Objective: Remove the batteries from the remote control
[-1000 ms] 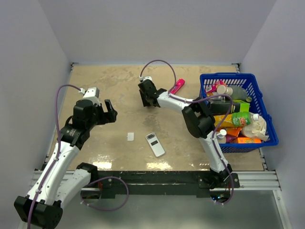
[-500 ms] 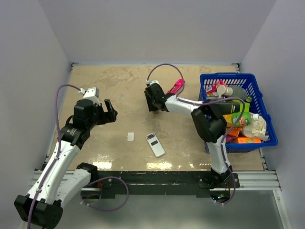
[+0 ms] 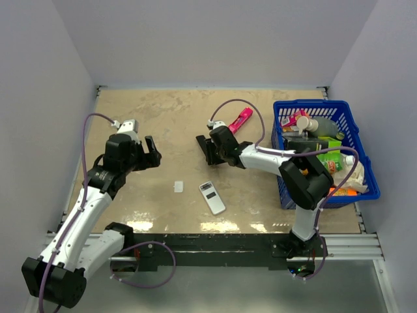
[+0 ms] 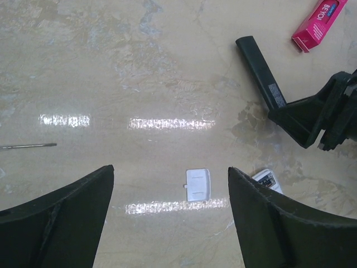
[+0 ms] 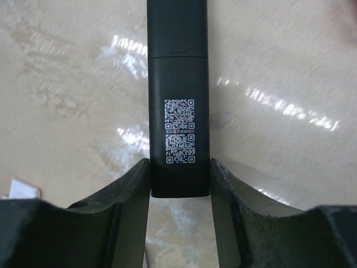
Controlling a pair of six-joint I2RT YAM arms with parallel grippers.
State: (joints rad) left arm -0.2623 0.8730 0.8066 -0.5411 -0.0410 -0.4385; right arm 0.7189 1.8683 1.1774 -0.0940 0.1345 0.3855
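My right gripper (image 3: 208,150) (image 5: 178,180) is shut on the near end of a long black remote control (image 5: 177,84) (image 4: 261,70) (image 3: 202,144). The remote's back faces the wrist camera, with a QR sticker and a closed cover seam. A small white remote (image 3: 212,197) (image 4: 266,180) lies near the table's front, and a loose white cover (image 3: 178,187) (image 4: 198,184) sits just left of it. My left gripper (image 3: 151,154) (image 4: 170,170) hangs open above the cover, holding nothing. No batteries are in view.
A pink box (image 3: 240,119) (image 4: 323,23) lies behind the right gripper. A blue basket (image 3: 313,104) full of bottles and packets stands at the right. White walls close in the table on three sides.
The right gripper has carried the black remote to the right and toward the near edge. The left arm has barely shifted.
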